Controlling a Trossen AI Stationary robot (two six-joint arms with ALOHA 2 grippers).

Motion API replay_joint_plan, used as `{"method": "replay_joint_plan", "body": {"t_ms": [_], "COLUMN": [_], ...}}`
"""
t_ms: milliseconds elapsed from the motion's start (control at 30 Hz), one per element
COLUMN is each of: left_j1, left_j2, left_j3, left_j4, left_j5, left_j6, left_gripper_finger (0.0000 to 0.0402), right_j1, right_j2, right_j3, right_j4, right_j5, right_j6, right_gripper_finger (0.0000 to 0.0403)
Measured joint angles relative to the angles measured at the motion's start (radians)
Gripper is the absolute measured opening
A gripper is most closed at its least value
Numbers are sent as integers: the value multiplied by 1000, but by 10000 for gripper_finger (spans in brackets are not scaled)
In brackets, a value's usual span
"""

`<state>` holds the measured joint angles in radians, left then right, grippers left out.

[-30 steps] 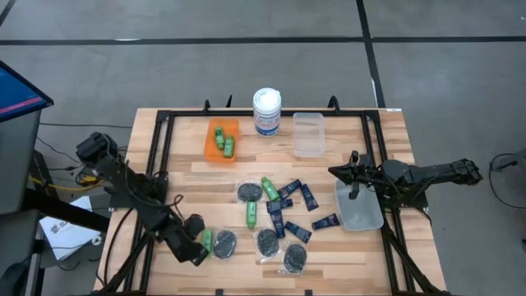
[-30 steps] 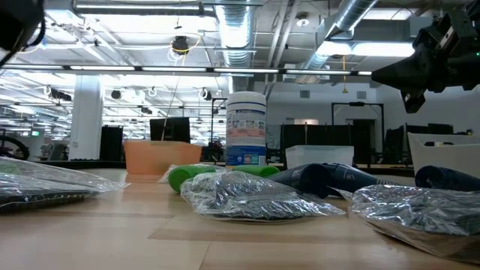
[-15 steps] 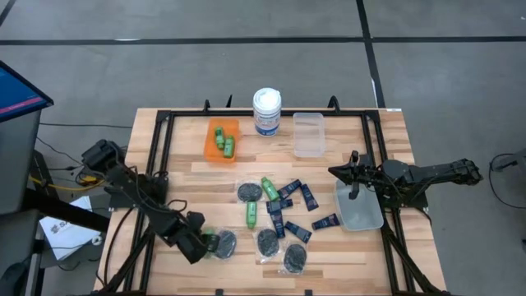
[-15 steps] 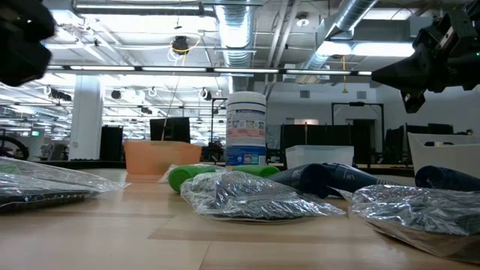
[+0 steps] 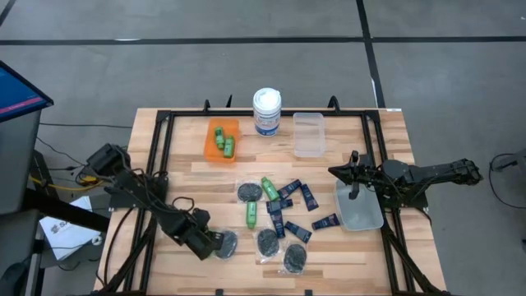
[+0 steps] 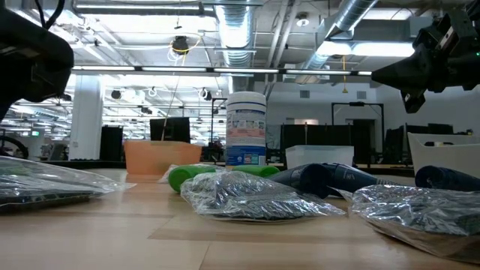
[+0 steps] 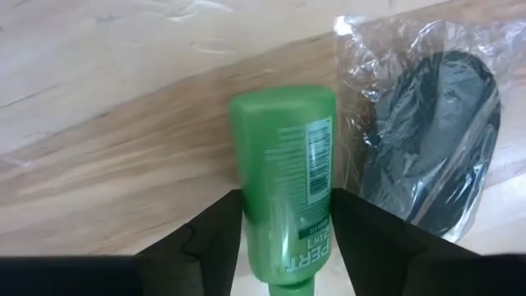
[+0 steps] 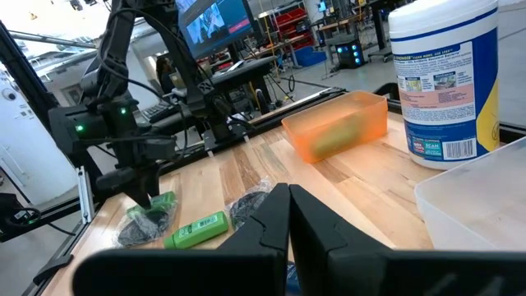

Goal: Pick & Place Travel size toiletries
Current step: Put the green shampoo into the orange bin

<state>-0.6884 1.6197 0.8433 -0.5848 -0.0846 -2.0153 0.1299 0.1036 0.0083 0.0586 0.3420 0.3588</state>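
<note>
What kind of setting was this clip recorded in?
Probably a large industrial workshop or robotics lab: exposed ceiling ducts and strip lights overhead, rows of monitors and equipment racks beyond the wooden table, which sits on a bare concrete floor.

Green bottle (image 7: 283, 205): cap end cut off by the frame edge between the left pincer (image 7: 283, 226) fingers; from overhead, hidden beneath that pincer.
Disc packet (image 7: 427, 140): beside the left pincer; far side cropped, and its near edge hidden behind the right-hand finger.
Right pincer (image 8: 288, 210): fingertips together; finger bases cropped.
White canister (image 8: 444, 78): beyond the right pincer; top cut off; label print too small to read.
</note>
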Motion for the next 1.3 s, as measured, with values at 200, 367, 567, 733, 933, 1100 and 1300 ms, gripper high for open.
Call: {"method": "replay_joint_plan", "body": {"t_ms": [200,367,567,733,933,1100,1300], "left_j1": [1,9,15,15,24,50,147], "left_j2": [29,24,23,22,-11,-69,-170], "left_j3": [-2,-3,-3,-4,-10,-8,-8], "left_j4": [-13,-13,-18,-23,-40,-61,-69], "left_j5": [-13,-12,-8,-15,-20,-64,-192], "left_j6": [20,50,53,56,56,60,147], "left_gripper_finger": [193,198,171,159,177,165,162], "right_j1": [0,0,0,0,0,0,0], "right_j2": [0,0,0,0,0,0,0], "right_j3": [0,0,0,0,0,0,0], "right_j4": [0,0,0,0,0,0,0], "right_j5": [0,0,0,0,0,0,0], "right_j6": [0,0,0,0,0,0,0], "right_gripper_finger": [0,0,0,0,0,0,0]}}
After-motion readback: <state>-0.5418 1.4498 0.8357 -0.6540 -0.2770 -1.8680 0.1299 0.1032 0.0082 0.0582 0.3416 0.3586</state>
